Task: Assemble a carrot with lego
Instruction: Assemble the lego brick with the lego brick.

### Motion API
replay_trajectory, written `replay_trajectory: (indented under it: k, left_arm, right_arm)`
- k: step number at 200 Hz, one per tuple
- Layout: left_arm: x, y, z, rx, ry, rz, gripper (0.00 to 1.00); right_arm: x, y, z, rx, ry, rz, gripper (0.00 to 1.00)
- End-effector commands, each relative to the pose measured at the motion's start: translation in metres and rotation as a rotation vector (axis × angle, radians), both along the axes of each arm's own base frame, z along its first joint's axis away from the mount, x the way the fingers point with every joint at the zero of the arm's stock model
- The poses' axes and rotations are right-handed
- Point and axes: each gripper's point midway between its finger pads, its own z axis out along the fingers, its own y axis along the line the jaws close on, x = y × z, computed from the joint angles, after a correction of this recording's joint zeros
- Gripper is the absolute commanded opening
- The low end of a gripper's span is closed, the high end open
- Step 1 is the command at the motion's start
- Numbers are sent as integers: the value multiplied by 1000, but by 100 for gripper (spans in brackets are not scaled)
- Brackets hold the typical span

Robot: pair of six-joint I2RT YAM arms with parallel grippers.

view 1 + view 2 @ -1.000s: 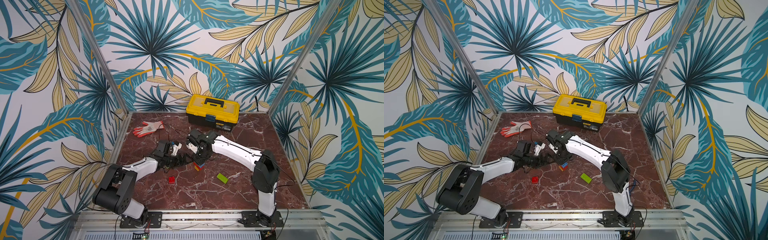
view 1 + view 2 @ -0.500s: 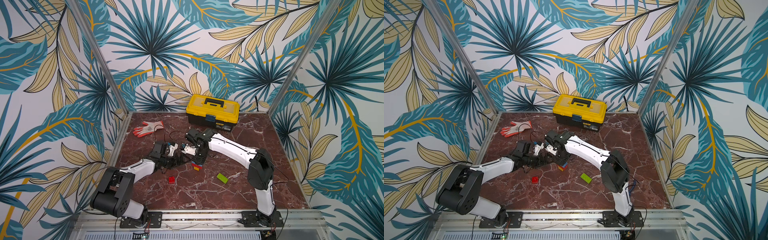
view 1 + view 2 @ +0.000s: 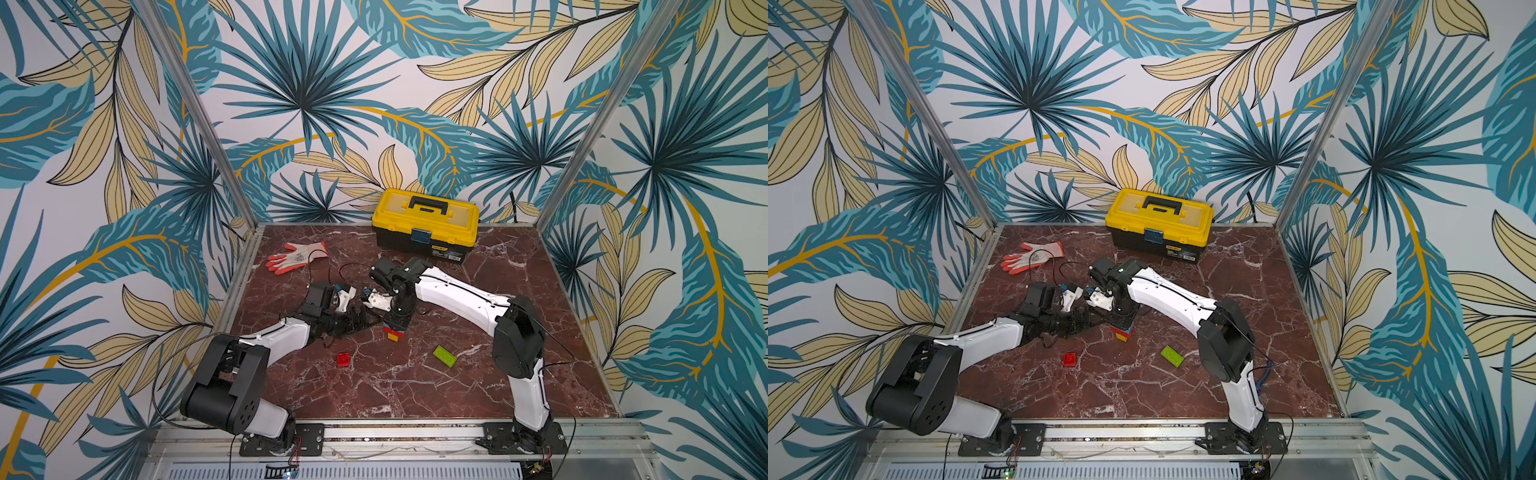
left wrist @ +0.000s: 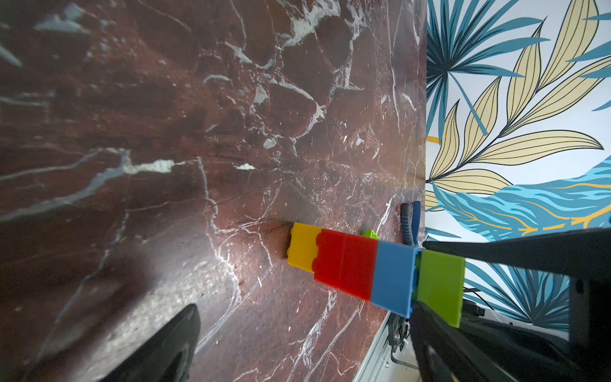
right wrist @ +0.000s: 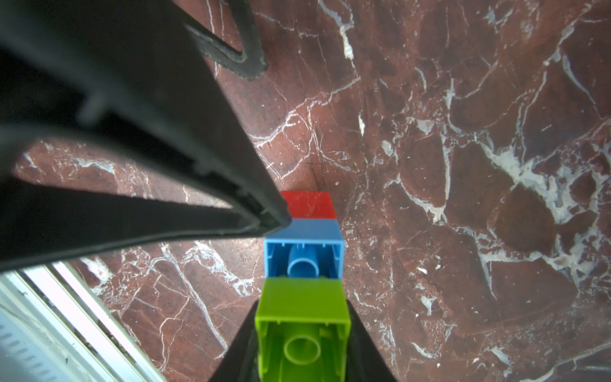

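Observation:
The carrot (image 3: pixel 394 331) stands upright as a stack of lego: yellow at the table, then red, blue and lime green on top (image 4: pixel 439 284). My right gripper (image 3: pixel 397 316) reaches down from above and is shut on the green brick (image 5: pixel 302 307); blue (image 5: pixel 304 231) and red (image 5: pixel 309 205) show below it. My left gripper (image 3: pixel 371 322) lies low on the stack's left side, open and holding nothing. One of its fingers (image 5: pixel 165 139) sits close beside the blue brick. Its other finger (image 4: pixel 175 347) is well apart.
A loose red brick (image 3: pixel 343 359) and a loose lime-green brick (image 3: pixel 444 356) lie on the marble table in front of the stack. A yellow toolbox (image 3: pixel 426 224) stands at the back and an orange-and-white glove (image 3: pixel 297 257) at the back left.
The right arm's elbow has shifted slightly left. The stack stays in almost the same spot, and both grippers keep their states.

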Motion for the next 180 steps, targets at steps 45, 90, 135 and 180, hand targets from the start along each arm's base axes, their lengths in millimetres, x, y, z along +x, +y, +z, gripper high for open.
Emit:
replay_trajectory:
  k: [45,90,135,180]
  left_arm:
    - [4,0,2,-7,-15,1,99]
    - [4,1,2,-6,-15,2,99]
    - [4,1,2,-3,-19,5,99]
    - [4,1,3,-6,-22,5,99]
  right_arm:
    - [-8,-4,-21,-54,78,25,39]
    - [1,4,-1,3,19,12,45]
    - [9,7,28,68,-62,-34,73]
    - [7,-32,77,138,-225,-166,99]
